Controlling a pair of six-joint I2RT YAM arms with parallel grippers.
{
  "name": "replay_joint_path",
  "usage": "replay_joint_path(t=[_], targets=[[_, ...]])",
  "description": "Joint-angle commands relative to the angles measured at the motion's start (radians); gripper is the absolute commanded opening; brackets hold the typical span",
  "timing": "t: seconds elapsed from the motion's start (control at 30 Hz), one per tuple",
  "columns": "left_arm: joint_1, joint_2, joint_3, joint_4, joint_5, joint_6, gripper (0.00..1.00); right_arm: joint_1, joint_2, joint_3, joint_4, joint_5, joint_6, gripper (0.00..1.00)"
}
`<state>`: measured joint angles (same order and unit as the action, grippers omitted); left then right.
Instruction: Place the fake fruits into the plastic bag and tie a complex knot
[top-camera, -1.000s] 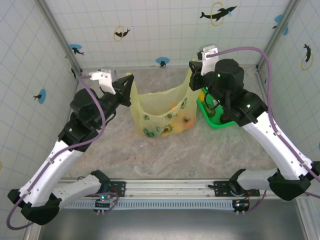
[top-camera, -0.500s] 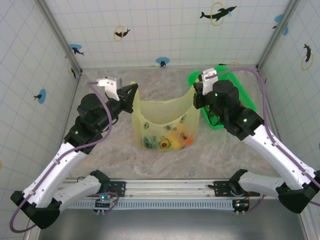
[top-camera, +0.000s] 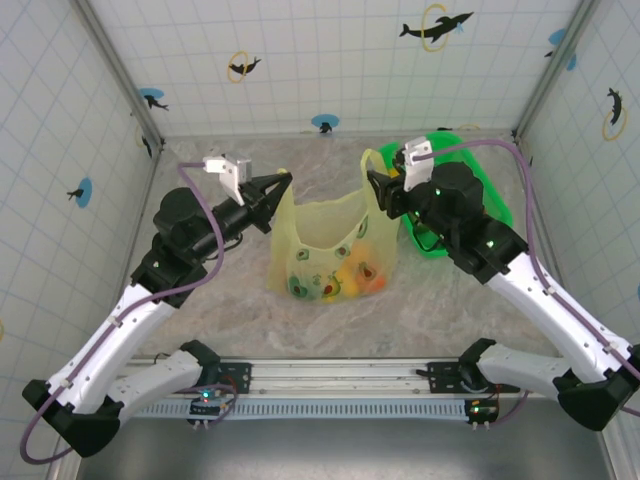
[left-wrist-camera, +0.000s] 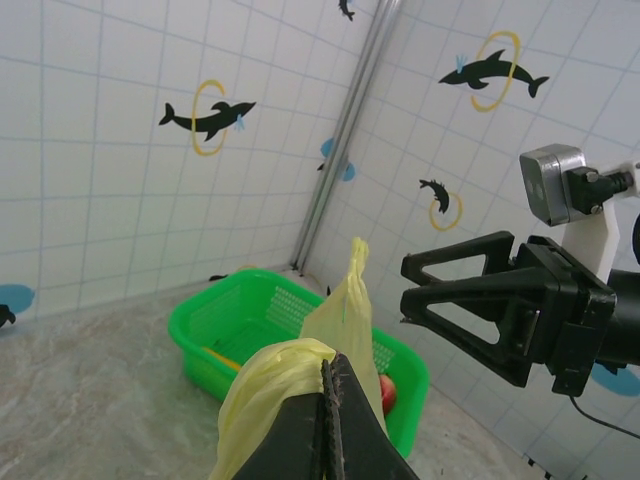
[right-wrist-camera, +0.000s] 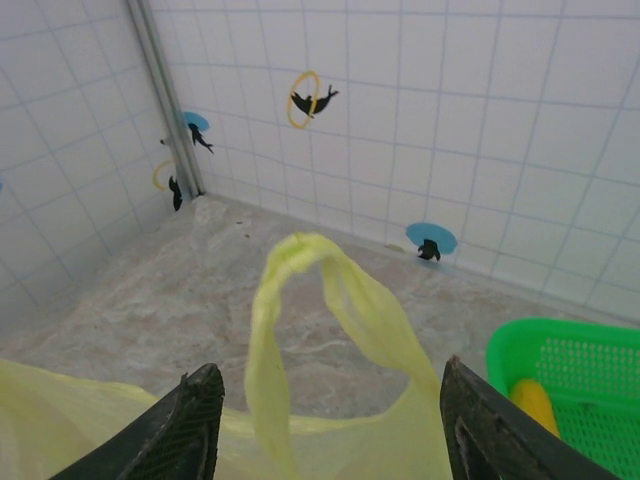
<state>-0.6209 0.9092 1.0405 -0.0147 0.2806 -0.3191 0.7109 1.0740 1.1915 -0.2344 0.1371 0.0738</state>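
Top external: my left gripper (top-camera: 286, 180) is clenched on the left handle of the plastic bag (top-camera: 325, 225), holding it up. My right gripper (top-camera: 374, 186) has its jaws apart, with the right handle loop (right-wrist-camera: 268, 320) standing ungripped between the fingers. Bag sits on the table (top-camera: 420, 312), just left of the green tray (right-wrist-camera: 560, 332). The fake fruits (top-camera: 350, 275) lie in the bag's bottom.
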Motion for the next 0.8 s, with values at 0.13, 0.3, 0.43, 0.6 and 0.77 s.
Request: replay_joint_path(t=[0.13, 0.3, 0.43, 0.6, 0.77], targets=[[0.006, -0.03, -0.024, 0.067, 0.054, -0.009, 0.0, 0.04, -0.031, -0.028, 0.166, -0.284, -0.021, 0.56], [0.005, -0.024, -0.02, 0.075, 0.078, -0.009, 0.0, 0.113, 0.033, -0.1, 0.296, -0.441, -0.003, 0.65], [0.006, -0.02, -0.019, 0.07, 0.093, -0.011, 0.0, 0.143, 0.108, -0.125, 0.436, -0.584, -0.001, 0.72], [0.006, -0.02, -0.019, 0.066, 0.104, -0.014, 0.0, 0.151, 0.199, -0.099, 0.532, -0.648, 0.017, 0.73], [0.005, -0.015, -0.016, 0.061, 0.131, -0.017, 0.0, 0.15, 0.279, -0.043, 0.547, -0.657, 0.011, 0.73]])
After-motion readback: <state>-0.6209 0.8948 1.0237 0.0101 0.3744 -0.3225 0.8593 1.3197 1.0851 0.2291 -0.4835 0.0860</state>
